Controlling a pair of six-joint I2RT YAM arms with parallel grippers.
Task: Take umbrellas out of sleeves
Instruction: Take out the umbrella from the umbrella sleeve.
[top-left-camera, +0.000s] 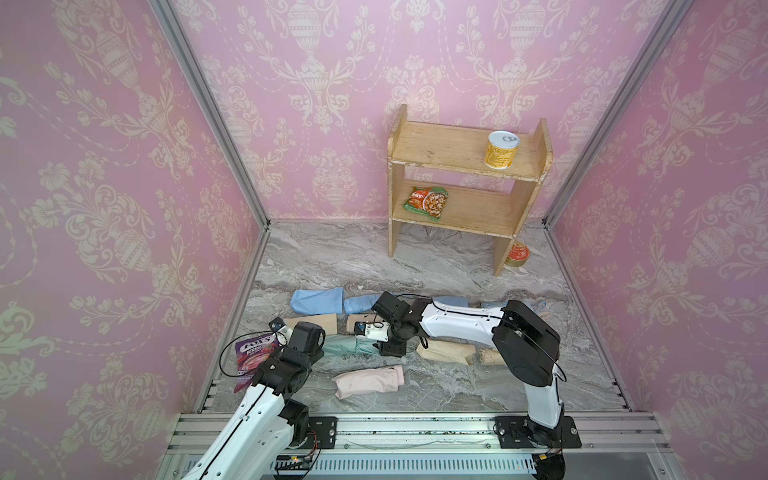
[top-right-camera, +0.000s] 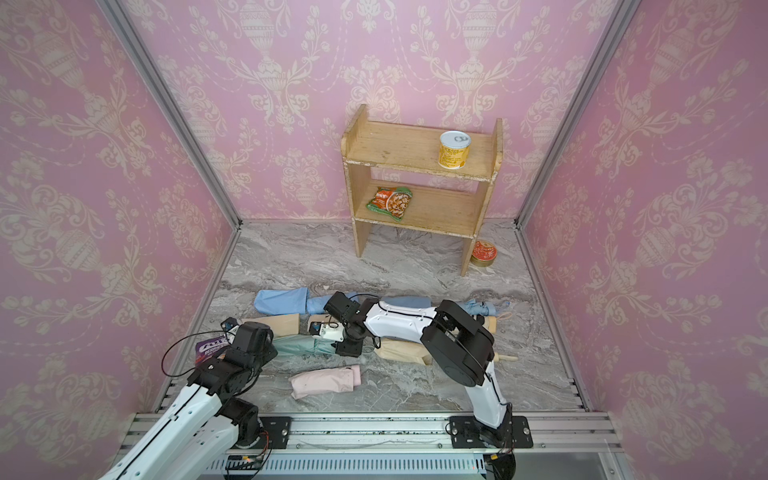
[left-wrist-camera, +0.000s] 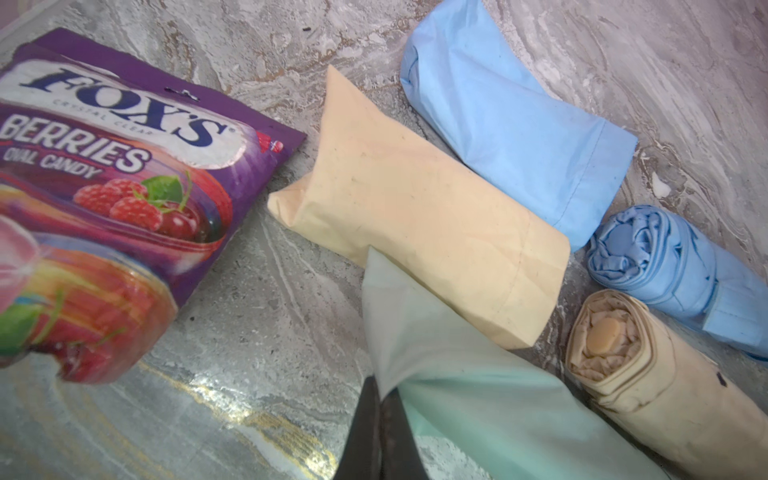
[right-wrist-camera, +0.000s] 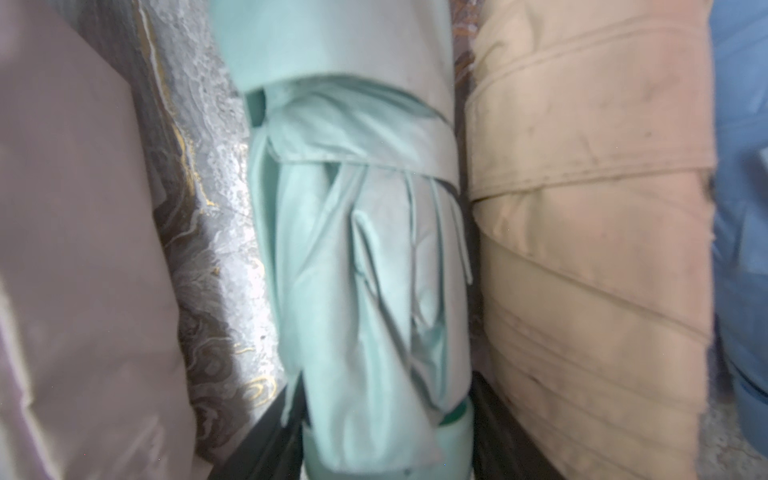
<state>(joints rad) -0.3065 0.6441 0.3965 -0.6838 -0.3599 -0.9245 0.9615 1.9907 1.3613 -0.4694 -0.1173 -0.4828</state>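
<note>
mid-extraction: left claw (left-wrist-camera: 384, 388) clenched on the closed tip of the mint sleeve (left-wrist-camera: 457, 395), right claw (right-wrist-camera: 386, 440) grasping the mint umbrella (right-wrist-camera: 374, 270) between its jaws (far half sheathed). next, i judge: draw the claws apart, grips firm.

White arm shells (top-left-camera: 457, 322), black joint housings (top-left-camera: 528, 345), looping black cables (top-left-camera: 221, 357)
</note>
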